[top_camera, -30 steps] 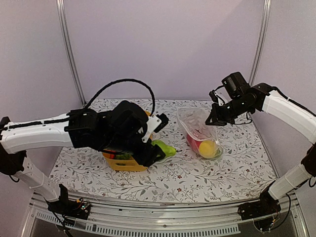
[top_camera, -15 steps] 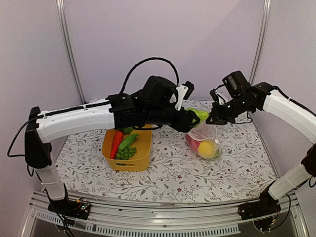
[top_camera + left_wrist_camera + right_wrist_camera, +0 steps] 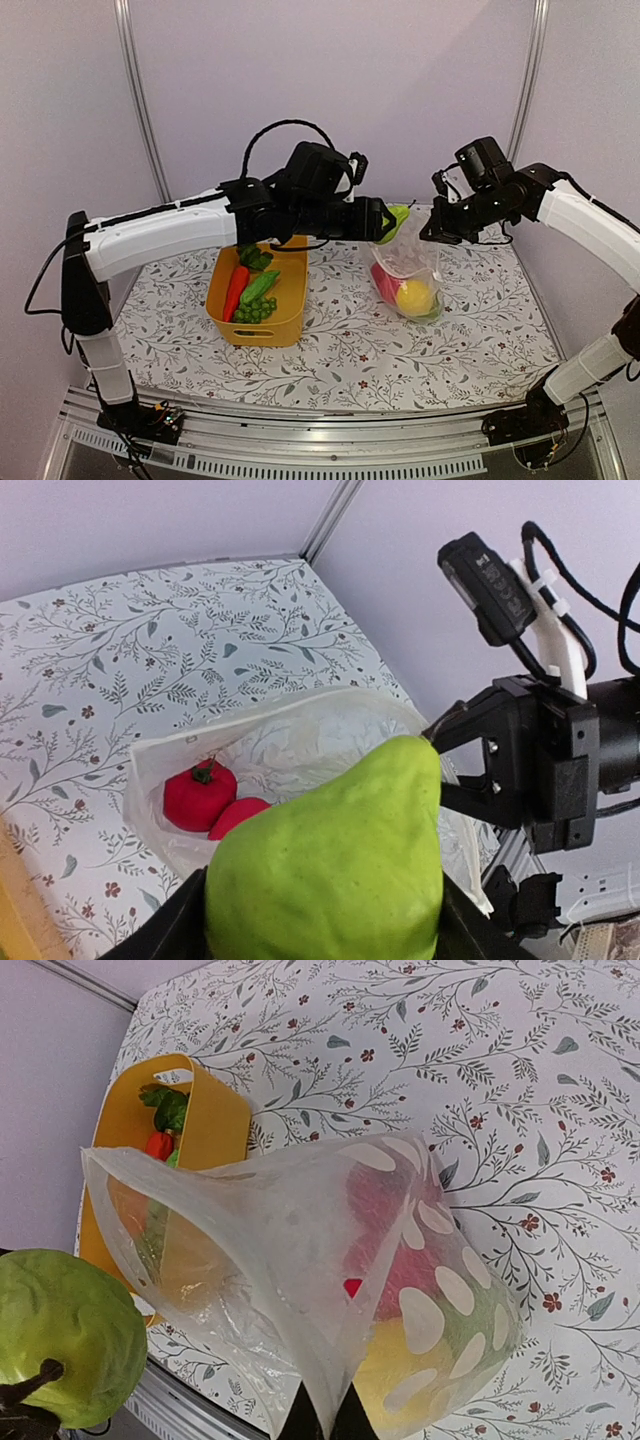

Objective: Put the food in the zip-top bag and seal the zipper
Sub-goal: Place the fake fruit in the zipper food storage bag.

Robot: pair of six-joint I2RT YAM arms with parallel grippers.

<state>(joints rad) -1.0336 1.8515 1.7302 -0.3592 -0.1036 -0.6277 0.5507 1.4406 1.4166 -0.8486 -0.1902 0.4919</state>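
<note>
My left gripper (image 3: 320, 920) is shut on a pale green pear (image 3: 330, 860), held just above the open mouth of the dotted zip-top bag (image 3: 290, 730). In the top view the pear (image 3: 397, 220) hangs at the bag's (image 3: 405, 262) upper rim. My right gripper (image 3: 325, 1415) is shut on the bag's edge (image 3: 300, 1260) and holds it raised. Inside lie two red pieces (image 3: 195, 795) and a yellow lemon (image 3: 413, 297). The zipper is not distinct; the mouth gapes open. A carrot (image 3: 236, 290), cucumber (image 3: 258, 287) and bumpy green cluster (image 3: 255, 312) lie in the tub.
The yellow tub (image 3: 292, 300) stands left of the bag on the floral tablecloth (image 3: 470, 330), under my left forearm. Dark leafy greens (image 3: 250, 258) sit at its far end. Walls close in behind and on the right.
My left arm swung from the tub rightward and up, carrying the pear to the bag's mouth. My right gripper lifted the bag's rim slightly.
</note>
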